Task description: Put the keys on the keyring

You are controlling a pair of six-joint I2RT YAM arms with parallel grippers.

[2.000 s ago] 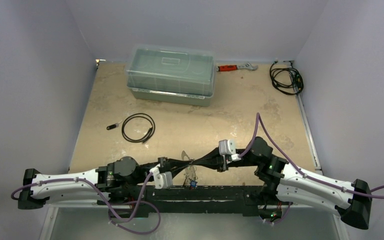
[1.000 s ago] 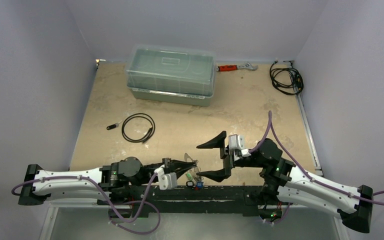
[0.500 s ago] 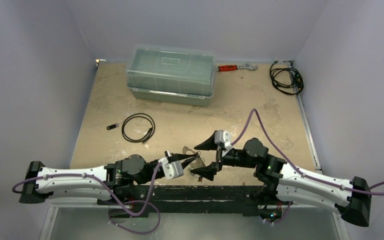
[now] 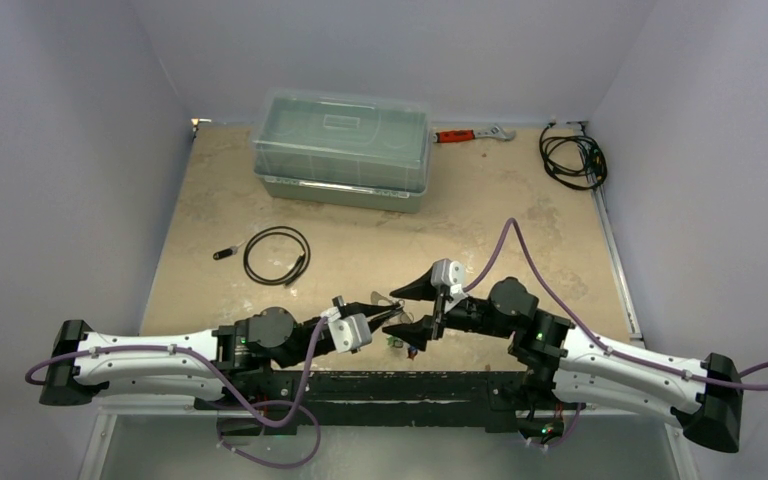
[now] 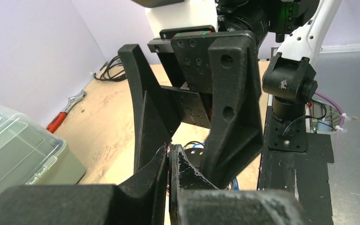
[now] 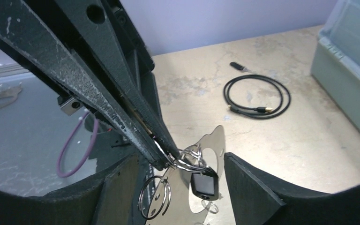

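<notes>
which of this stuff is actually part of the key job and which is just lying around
Part of the job:
- keyring, pinched by the left gripper
- keys, next to the gripper tips
- right gripper, open either side of the keyring

Lying about:
- lidded plastic box
- orange-handled wrench
- black cable loop
- small black stick beside it
- cable bundle, far right corner

The mottled beige tabletop (image 4: pixel 520 215) carries a clear-lidded pale green plastic box (image 4: pixel 342 148) near the far edge, an orange-handled wrench (image 4: pixel 472 134) just right of it, bundled black cable (image 4: pixel 572 157) in the far right corner, and a thin black cable loop (image 4: pixel 277 256) and small black stick (image 4: pixel 225 252) nearer the left edge.
</notes>
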